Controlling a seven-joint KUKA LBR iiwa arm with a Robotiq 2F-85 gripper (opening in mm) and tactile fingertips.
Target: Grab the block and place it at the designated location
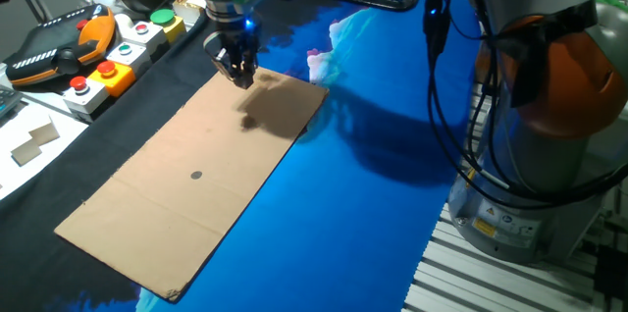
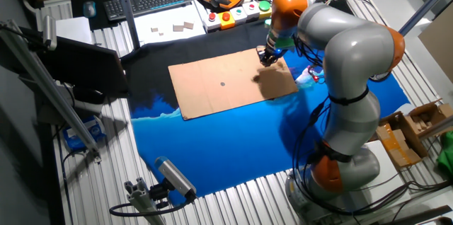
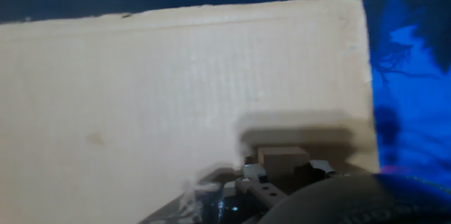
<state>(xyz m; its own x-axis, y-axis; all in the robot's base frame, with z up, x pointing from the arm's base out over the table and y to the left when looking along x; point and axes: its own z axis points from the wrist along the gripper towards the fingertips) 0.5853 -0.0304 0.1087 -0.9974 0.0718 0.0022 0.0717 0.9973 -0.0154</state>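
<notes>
The block (image 3: 282,159), a small tan cube, sits between my fingertips in the hand view. My gripper (image 1: 239,75) is shut on it just above the far right corner of the cardboard sheet (image 1: 167,194). The gripper also shows in the other fixed view (image 2: 267,58), where the cube itself is too small to make out. The designated location, a small dark grey dot (image 1: 196,176), lies near the middle of the sheet, well away from the gripper. It also shows in the other fixed view (image 2: 222,83). The dot is out of the hand view.
A blue cloth (image 1: 373,184) lies under and to the right of the cardboard. A box of red and green push buttons (image 1: 118,57) and an orange teach pendant (image 1: 59,52) stand behind the sheet. Flat tan tiles (image 1: 34,140) lie at the left. The arm's base (image 1: 549,106) stands at the right.
</notes>
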